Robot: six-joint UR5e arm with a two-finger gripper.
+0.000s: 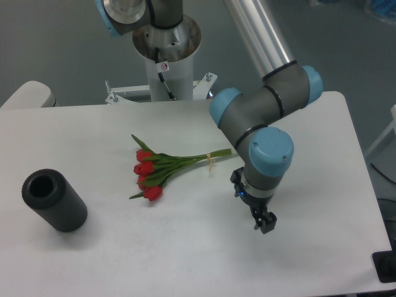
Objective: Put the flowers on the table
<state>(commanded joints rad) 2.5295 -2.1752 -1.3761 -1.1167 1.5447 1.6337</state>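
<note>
A: Where's the flowers [153, 170] rel. to the pincer [265, 223]?

B: Lying flat on the worktop [185, 247], well apart from the pincer, up and to the left of it in the camera view. Red buds at the far end from the pincer, stem ends nearest it, w/ a pale band around the stems approx. midway. The stem tips run in behind the arm's grey wrist section, so can't see where they finish.

A: Pincer state?

B: Holds nothing. It points down at the worktop on the near side of the flowers' stem end; fingers are dark and small in view, so can't tell if they're parted or together, nor if they touch the surface.

A: Anything else nr the flowers?

B: A dark grey hollow cylinder [54, 200] standing upright, left of the buds and a bit nearer the camera (open end faces up). Well apart from the flowers, not touching. The arm's base column [166, 59] stands beyond the flowers at the worktop's far edge.
</note>
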